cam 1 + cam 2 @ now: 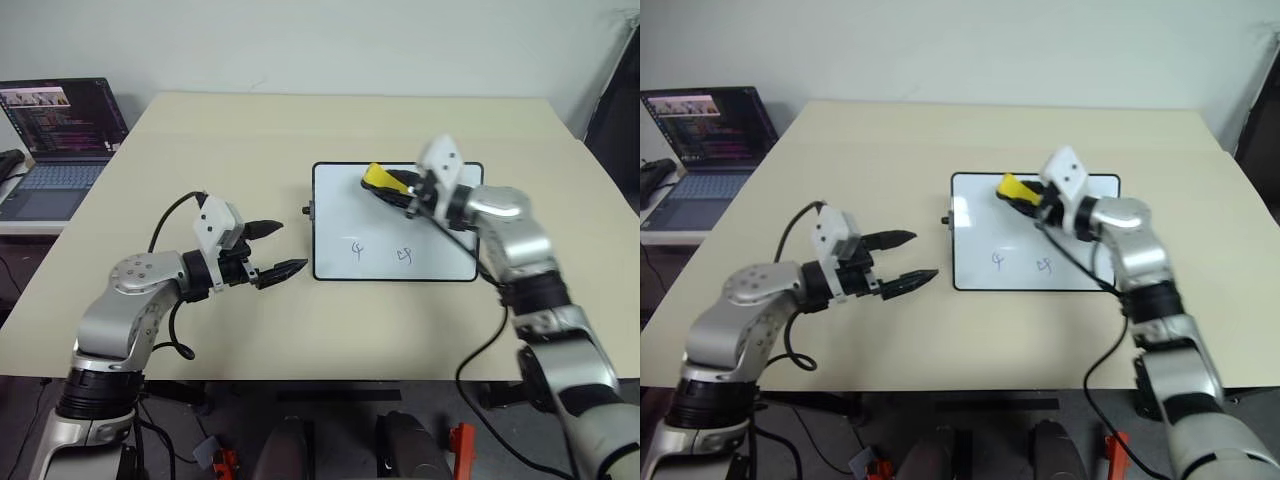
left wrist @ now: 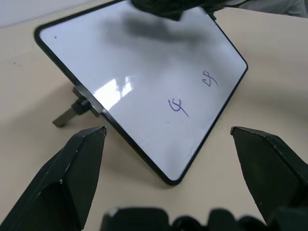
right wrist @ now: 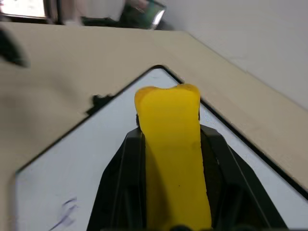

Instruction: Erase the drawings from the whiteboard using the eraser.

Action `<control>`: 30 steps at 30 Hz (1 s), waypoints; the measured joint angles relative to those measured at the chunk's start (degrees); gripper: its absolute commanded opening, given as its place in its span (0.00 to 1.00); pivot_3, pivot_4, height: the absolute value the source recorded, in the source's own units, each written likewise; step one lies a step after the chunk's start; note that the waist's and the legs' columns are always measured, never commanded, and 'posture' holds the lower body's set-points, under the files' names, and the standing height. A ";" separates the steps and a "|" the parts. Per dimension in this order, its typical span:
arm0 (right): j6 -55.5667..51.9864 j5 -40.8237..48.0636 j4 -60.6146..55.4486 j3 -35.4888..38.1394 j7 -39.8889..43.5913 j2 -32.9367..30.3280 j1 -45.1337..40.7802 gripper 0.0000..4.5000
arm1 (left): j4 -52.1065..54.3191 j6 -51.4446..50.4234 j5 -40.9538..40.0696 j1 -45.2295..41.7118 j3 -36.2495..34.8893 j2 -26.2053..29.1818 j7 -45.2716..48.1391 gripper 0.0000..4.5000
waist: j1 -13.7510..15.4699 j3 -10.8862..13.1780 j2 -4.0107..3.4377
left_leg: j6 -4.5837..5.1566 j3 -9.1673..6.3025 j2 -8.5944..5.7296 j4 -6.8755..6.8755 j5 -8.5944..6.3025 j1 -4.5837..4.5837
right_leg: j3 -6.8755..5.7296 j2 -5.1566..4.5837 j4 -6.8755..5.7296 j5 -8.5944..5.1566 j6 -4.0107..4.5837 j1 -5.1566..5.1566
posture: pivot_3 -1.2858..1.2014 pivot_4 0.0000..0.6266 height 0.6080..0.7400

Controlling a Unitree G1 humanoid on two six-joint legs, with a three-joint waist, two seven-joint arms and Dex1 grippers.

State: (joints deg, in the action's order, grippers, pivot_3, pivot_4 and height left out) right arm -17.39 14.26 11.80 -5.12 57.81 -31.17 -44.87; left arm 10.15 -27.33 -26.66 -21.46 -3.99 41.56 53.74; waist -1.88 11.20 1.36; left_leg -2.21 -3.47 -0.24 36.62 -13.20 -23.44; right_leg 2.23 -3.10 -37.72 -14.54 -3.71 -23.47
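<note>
A large beige table (image 1: 250, 320) takes up most of the scene, its surface bare apart from the items noted below. Off its left edge, on a separate lower surface, an open laptop (image 1: 58, 140) stands with its screen lit.

The whiteboard (image 1: 340, 200) lies flat on the table, right of centre, long side running across. Its black frame is intact, and a small black knob projects from its left edge. Two drawings (image 1: 357, 249) are visible on the near half of the board: one scribble left of centre and a second just to its right, side by side and apart from each other. The far half of the board, as far as can be seen, carries no marks.

The right gripper (image 1: 398, 190) is over the far part of the board, pointing left, with its fingers closed on the eraser (image 1: 378, 177). The right wrist view confirms the yellow block clamped between the two black fingers, its tip projecting past them above the white surface. Whether the eraser touches the board cannot be told.

The left gripper (image 1: 277, 249) is above the table just left of the board's near left corner, pointing toward the board. Its two fingers stand wide apart and hold nothing.
</note>
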 measured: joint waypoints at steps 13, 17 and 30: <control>-4.17 5.03 -6.45 17.62 8.60 -23.30 26.51 0.24 | -8.04 4.04 1.60 -3.99 0.13 5.02 8.46 1.00 | -0.24 0.02 0.01 | -0.03 0.27 -0.01 0.01 -0.06 0.03 | 0.16 -0.01 0.04 -0.08 -0.06 0.02 | 0.52 0.24 1.00; -4.34 6.35 -7.02 20.00 9.76 -24.33 29.14 0.24 | -8.42 4.05 1.68 -3.90 1.13 4.36 9.50 1.00 | -0.38 0.02 0.01 | -0.03 0.29 -0.01 0.08 -0.06 0.05 | 0.19 0.00 0.00 -0.09 -0.07 0.04 | 0.52 0.24 1.00; -4.61 7.88 -9.15 20.85 10.79 -26.01 30.85 0.24 | -8.42 3.80 1.66 -3.58 1.23 4.37 9.94 1.00 | -0.02 0.02 0.02 | -0.04 0.24 -0.02 0.17 -0.06 0.06 | 0.15 0.00 -0.01 -0.09 -0.09 0.12 | 0.52 0.24 1.00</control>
State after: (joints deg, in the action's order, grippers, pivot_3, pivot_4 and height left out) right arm -22.00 22.15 2.65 15.73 68.61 -57.18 -14.02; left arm 1.73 -23.53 -25.00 -25.04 -2.76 45.92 63.68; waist -1.91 11.23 1.38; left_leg -2.25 -3.22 -0.26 36.79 -13.26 -23.38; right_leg 2.39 -3.10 -37.73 -14.63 -3.79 -23.35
